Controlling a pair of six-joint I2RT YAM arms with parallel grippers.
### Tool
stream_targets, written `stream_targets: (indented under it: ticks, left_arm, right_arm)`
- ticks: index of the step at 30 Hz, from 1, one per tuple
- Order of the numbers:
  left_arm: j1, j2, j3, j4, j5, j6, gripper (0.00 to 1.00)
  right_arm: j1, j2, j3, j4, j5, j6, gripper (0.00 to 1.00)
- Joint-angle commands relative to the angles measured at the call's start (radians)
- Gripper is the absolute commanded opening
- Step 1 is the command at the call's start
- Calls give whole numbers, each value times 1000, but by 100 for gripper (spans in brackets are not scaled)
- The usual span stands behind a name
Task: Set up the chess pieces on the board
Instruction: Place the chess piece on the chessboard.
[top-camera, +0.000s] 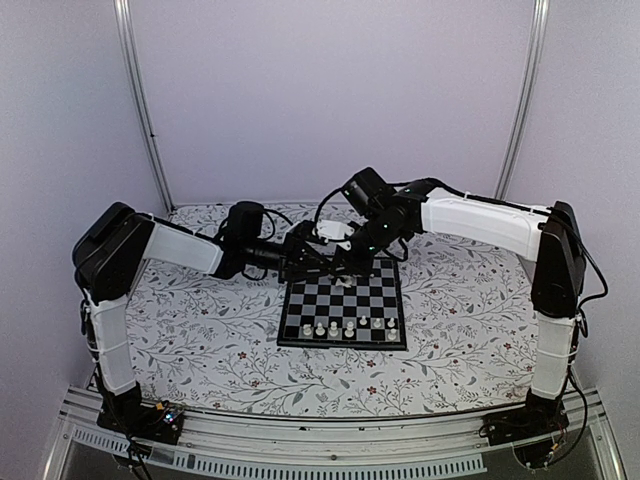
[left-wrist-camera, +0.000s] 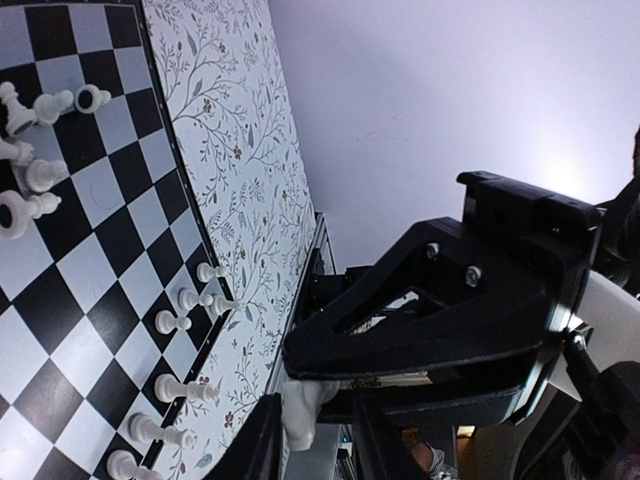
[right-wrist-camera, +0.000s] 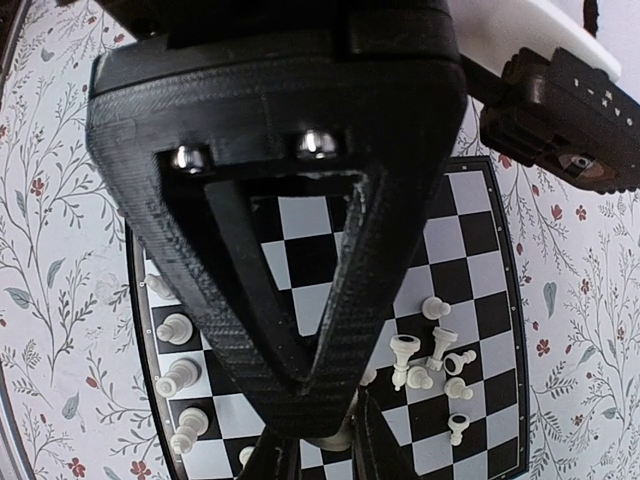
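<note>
Wrist views revealed what the overhead hid: a white piece (left-wrist-camera: 300, 415) between both grippers' tips, above the board's (top-camera: 325, 300) far edge. The right gripper (right-wrist-camera: 330, 455) pinched it. The left gripper (left-wrist-camera: 315, 450) straddled it, its grip unclear. Cream, round-topped chess pieces (top-camera: 349, 327) lined the board's near row.

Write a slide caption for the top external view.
Left arm and right arm meet above the far edge of the chessboard; white chess pieces line its near rows.
</note>
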Motion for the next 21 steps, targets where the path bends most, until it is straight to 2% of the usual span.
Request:
stream_targets:
  ticks: [1, 6, 16, 18, 20, 21]
  left_arm:
    - [-9, 24, -5, 57, 16, -12, 27]
    - [-5, 21, -8, 60, 7, -11, 25]
    - [-5, 12, -12, 62, -2, 7, 5]
    - [-5, 8, -4, 43, -6, 35, 2]
    - [-8, -6, 19, -16, -27, 111, 0]
    - [-12, -15, 38, -73, -45, 166, 0]
  right_arm:
    - [15, 0, 3, -10, -11, -7, 11]
    - [18, 1, -8, -4, -14, -7, 11]
    - [22, -1, -8, -8, -15, -7, 13]
    - [16, -11, -11, -26, -39, 0, 21]
    - [-6, -47, -42, -43, -80, 6, 37]
    - [-24, -70, -70, -49, -99, 1, 48]
